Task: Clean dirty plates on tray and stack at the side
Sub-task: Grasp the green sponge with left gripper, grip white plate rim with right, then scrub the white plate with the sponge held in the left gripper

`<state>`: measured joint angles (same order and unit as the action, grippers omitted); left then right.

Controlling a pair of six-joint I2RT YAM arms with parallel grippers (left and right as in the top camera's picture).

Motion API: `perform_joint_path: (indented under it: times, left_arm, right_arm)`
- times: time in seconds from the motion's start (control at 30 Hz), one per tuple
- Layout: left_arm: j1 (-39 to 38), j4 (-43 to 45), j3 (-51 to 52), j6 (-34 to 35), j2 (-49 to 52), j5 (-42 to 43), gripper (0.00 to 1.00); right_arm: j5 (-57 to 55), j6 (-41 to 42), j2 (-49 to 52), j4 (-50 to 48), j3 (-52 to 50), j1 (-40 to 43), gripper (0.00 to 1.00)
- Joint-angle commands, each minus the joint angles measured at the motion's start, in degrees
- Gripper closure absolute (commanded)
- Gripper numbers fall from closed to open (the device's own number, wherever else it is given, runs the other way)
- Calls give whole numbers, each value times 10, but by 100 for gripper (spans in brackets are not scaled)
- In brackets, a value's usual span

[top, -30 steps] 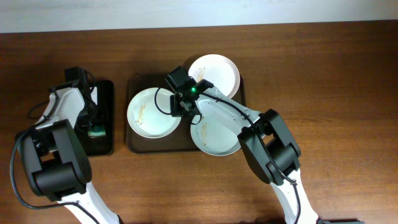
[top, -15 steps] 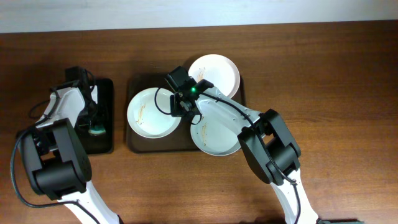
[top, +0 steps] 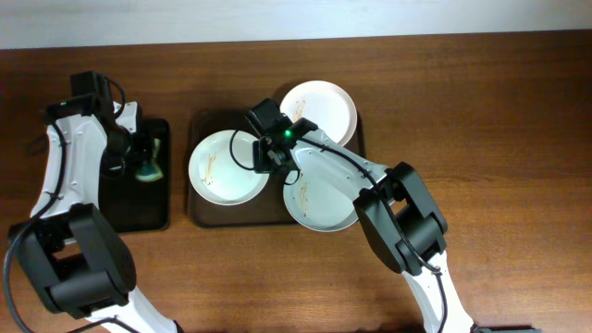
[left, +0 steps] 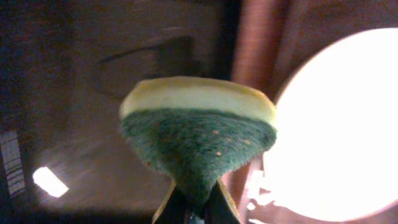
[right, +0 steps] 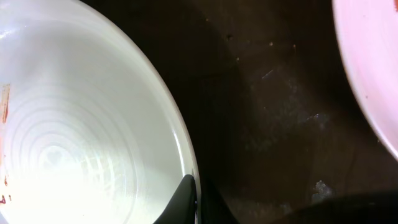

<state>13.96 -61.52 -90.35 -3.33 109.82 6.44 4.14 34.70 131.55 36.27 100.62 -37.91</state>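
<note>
Three white plates lie on the brown tray [top: 208, 215]: a left plate [top: 222, 168] with brown streaks, a back plate [top: 324, 106], and a front right plate [top: 324, 199] partly over the tray's edge. My right gripper [top: 274, 165] is shut on the left plate's right rim [right: 183, 149]; one finger lies inside the plate, one outside. My left gripper [top: 139, 159] is shut on a green and yellow sponge [left: 199, 134] and holds it above the black tray [top: 148, 199]. A bright plate [left: 336, 124] shows at the right of the left wrist view.
The small black tray stands left of the brown tray on the wooden table [top: 499, 139]. Both arms reach in from the front edge. The right arm crosses over the front right plate.
My left gripper has lifted and swung back over the black tray with the sponge in it. The right gripper and the plates have not moved.
</note>
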Motion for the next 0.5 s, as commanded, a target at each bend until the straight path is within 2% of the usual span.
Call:
perform_joint_path:
  times: [0.0, 0.23, 0.33, 0.47]
  left_arm:
    - [-11, 10, -4, -28, -8, 152, 99]
    - [-108, 139, 79, -30, -8, 150, 99]
    - [-134, 187, 126, 27, -7, 50, 99]
    - [-134, 252, 183, 27, -7, 41, 99]
  right_arm:
    - [30, 1, 26, -6, 5, 6, 96]
    - [47, 1, 26, -5, 4, 16, 96]
    - [47, 1, 26, -5, 4, 16, 96]
    - [47, 1, 26, -5, 4, 16, 96]
